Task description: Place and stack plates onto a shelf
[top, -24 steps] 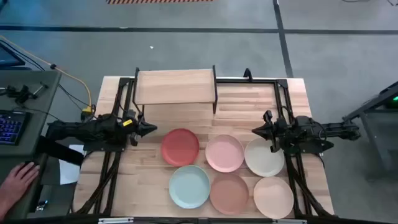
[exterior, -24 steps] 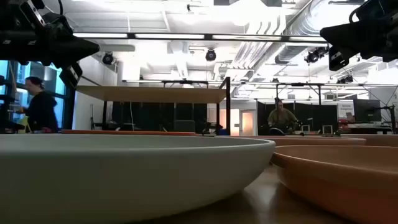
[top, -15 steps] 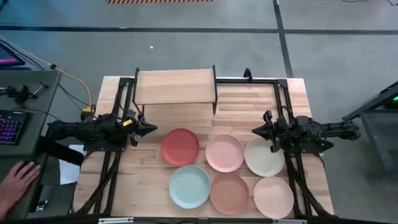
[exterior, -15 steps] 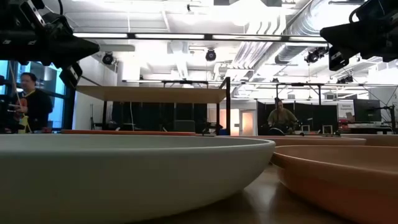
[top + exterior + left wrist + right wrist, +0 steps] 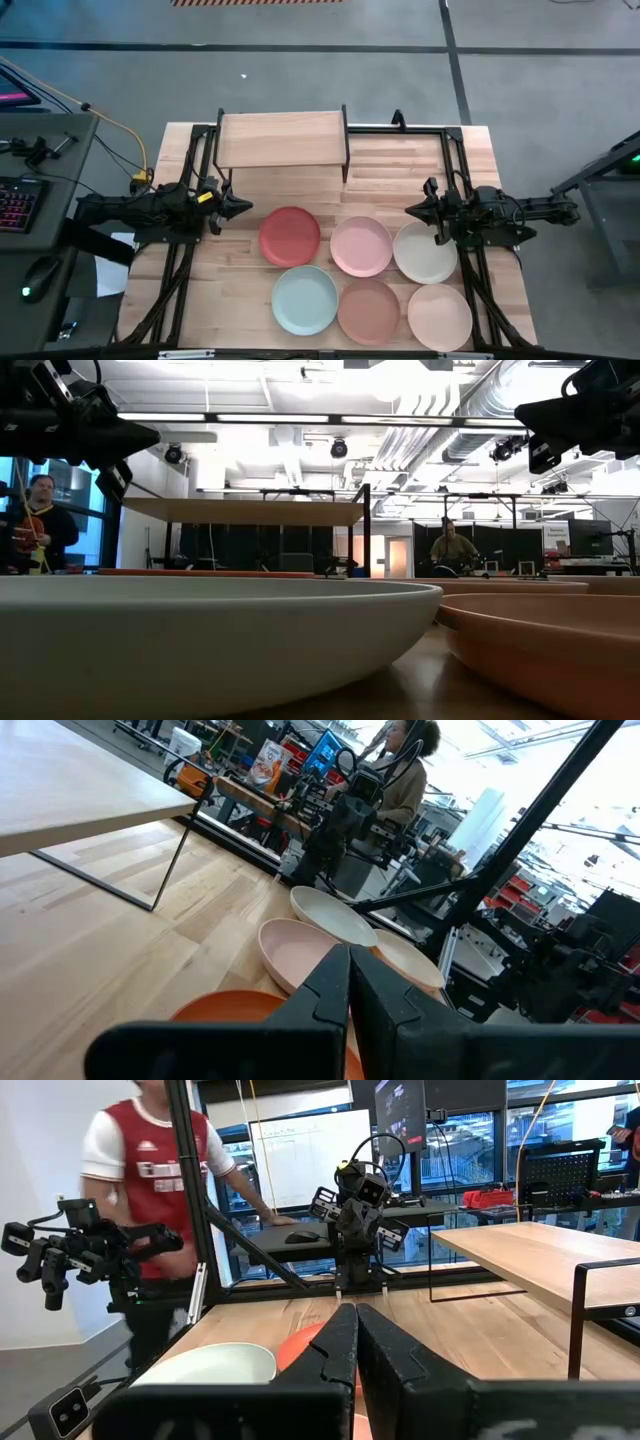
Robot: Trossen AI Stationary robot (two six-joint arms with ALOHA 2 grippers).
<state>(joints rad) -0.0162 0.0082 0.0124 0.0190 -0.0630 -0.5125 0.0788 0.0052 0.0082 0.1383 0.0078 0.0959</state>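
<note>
Butcher-block wood makes up the counter (image 5: 200,300), the biggest thing in the high view. At its back edge stands the shelf (image 5: 281,139), its light board bare on black legs. Nearer the front lie six plates in two rows, all flat on the counter and none on the shelf. The back row runs red plate (image 5: 290,236), pink plate (image 5: 361,246), cream plate (image 5: 424,252); the front row runs blue plate (image 5: 304,300), terracotta plate (image 5: 368,311), peach plate (image 5: 439,317). Neighbours sit edge to edge or just beside one another.

Bare counter lies between the shelf legs and the back row, and more to the left of the red and blue plates.

The left gripper (image 5: 240,207) hangs above the counter just left of the red plate, pointing toward it. Its wrist view shows the two fingers (image 5: 330,990) pressed together with nothing between them. The right gripper (image 5: 412,210) hangs over the gap above the pink and cream plates, pointing left, fingers (image 5: 345,1345) likewise closed on nothing. Neither touches a plate.

A person in a red shirt (image 5: 150,1175) stands beyond the counter.
</note>
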